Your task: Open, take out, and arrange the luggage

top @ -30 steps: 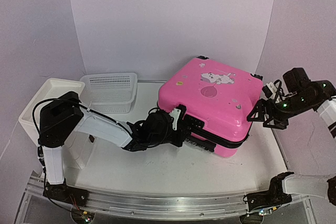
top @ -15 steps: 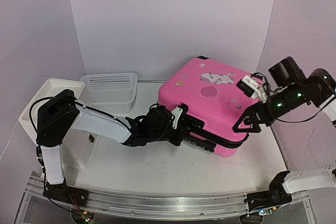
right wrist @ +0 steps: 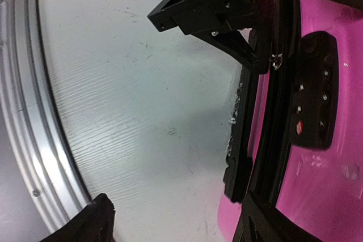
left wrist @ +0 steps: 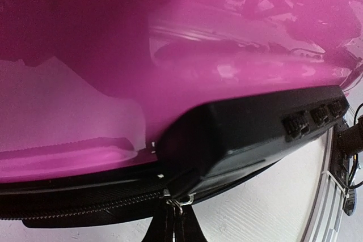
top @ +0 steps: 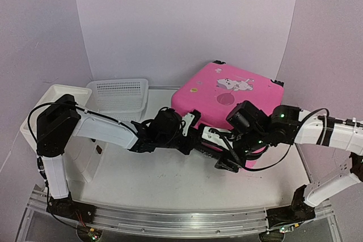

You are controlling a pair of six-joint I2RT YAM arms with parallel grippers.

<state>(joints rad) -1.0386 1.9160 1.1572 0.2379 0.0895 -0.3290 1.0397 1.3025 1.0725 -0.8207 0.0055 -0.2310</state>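
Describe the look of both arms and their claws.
Both arms have white links joined by bulky black joint housings. The left arm has a thin black cable looped near its shoulder; the right arm shows small green lights and a black cable. The left claw and right claw are black and angular.

Luggage [top: 227, 97] on table [top: 170, 182], centre-right; basket [top: 118, 96] behind it to the left; bin [top: 57, 93] left of basket, seemingly touching.

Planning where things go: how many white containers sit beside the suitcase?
2: a mesh basket left of the suitcase, and a white bin at far left.
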